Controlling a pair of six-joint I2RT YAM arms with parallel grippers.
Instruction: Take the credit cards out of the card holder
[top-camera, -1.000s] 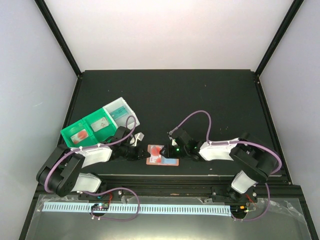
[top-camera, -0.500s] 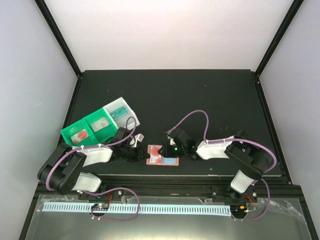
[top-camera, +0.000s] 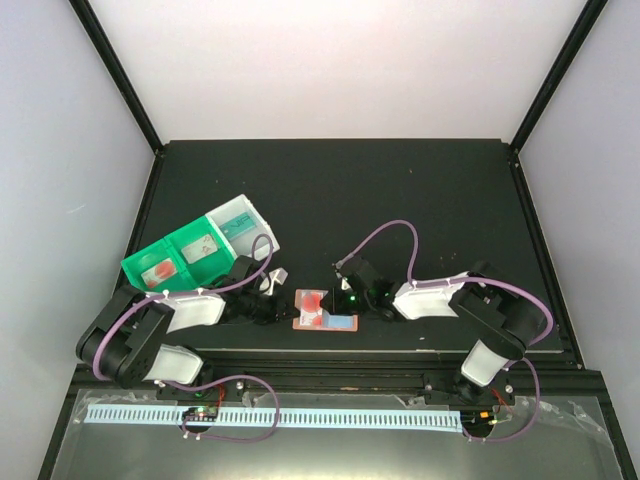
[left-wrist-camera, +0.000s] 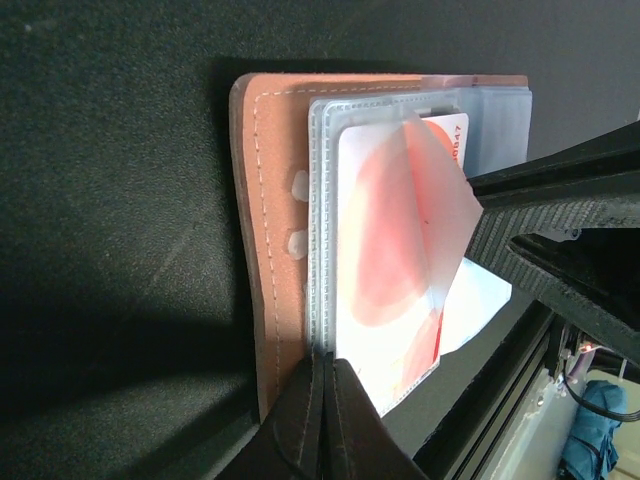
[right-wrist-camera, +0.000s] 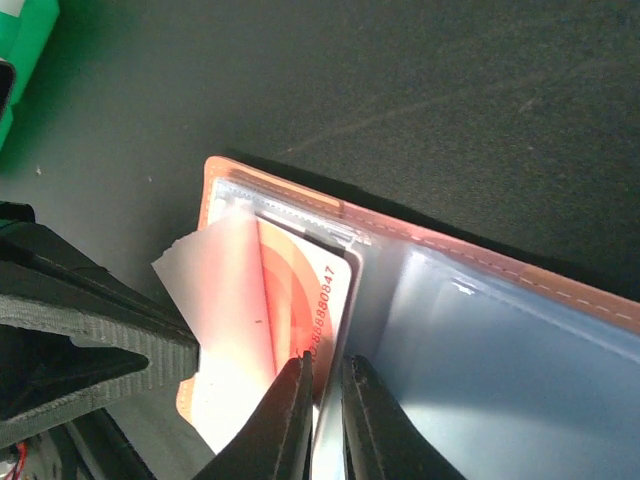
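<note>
Sitting toward the left of the black counter (top-camera: 420, 200), a green-and-white compartment tray (top-camera: 130, 267) has small flat items in its sections. Just right of it, near the front edge, the left end effector (left-wrist-camera: 322, 360) has its jaws pressed fully together. Its tips touch the left edge of the card holder (left-wrist-camera: 270, 250), where the leather meets the clear sleeve. Whether anything thin is caught between them cannot be told. The card holder, salmon-brown with stitched edges, lies open and flat on the counter between the two arms. A red-and-white credit card (right-wrist-camera: 305, 290) with a row of printed digits sits in its left half, and a thin translucent flap (left-wrist-camera: 430, 200) stands lifted over that card. On the right, the right end effector (right-wrist-camera: 325, 370) has its jaws drawn to a narrow slit straddling the card's edge beside the fold. Whether they actually clamp it cannot be told. The holder's right half shows a pale blue clear pocket.
</note>
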